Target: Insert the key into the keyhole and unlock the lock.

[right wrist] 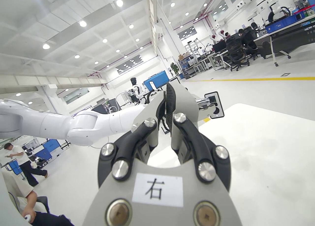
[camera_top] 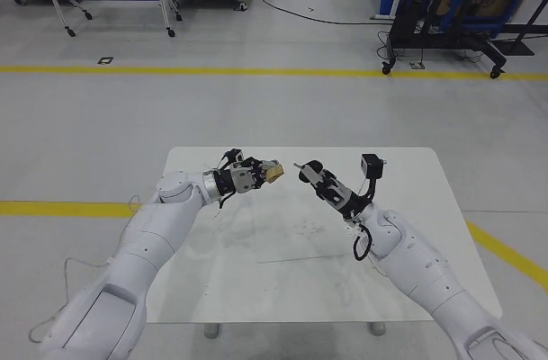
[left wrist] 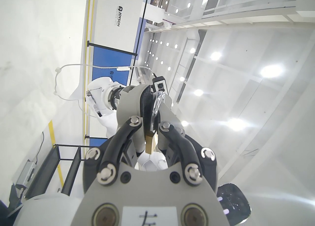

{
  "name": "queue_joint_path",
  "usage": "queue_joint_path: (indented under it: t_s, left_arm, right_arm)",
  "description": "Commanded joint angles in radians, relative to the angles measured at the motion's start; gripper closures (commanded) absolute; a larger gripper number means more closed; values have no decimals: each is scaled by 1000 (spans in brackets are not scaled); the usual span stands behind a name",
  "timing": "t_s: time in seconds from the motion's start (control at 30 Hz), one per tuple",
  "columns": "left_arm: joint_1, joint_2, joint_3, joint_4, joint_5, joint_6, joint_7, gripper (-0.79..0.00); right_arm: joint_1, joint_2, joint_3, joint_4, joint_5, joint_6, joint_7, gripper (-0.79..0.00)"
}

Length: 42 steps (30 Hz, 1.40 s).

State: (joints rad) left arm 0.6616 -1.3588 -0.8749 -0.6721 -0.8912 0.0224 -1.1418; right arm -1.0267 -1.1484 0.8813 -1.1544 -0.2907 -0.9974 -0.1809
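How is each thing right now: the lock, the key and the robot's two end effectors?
padlock: held above the table, no key in it.
key: held in the air, tip towards the padlock, not touching.
left end effector: shut on the padlock.
right end effector: shut on the key.

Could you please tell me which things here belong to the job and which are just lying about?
For the job: lock in the left gripper; key in the right gripper.
Lying about: table; black cart on the floor behind it.
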Motion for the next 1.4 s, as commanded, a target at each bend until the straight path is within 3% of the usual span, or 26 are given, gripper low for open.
queue_joint_path:
  t_s: [0.0,0.17,0.3,0.57,0.73,1.07,1.37]
  left_arm:
    - [0,0,0,0,0,0,0,0]
    - [21,3,3,-29,34,-6,31,0]
    - [33,9,-19,-84,70,-53,120,0]
    - [62,6,-34,-148,131,-132,259,0]
    - [78,8,-54,-174,149,-149,294,0]
    - [97,14,-76,-218,251,-194,378,0]
    - [112,13,-91,-240,279,-189,393,0]
  right_arm:
    - [0,0,0,0,0,0,0,0]
    - [0,0,0,0,0,0,0,0]
    - [-33,-4,0,-58,117,39,26,0]
    - [-92,1,5,-139,477,298,272,0]
    - [-151,11,42,-234,535,395,342,0]
    - [-175,-12,32,-258,501,463,282,0]
    - [-147,-50,2,-201,489,413,202,0]
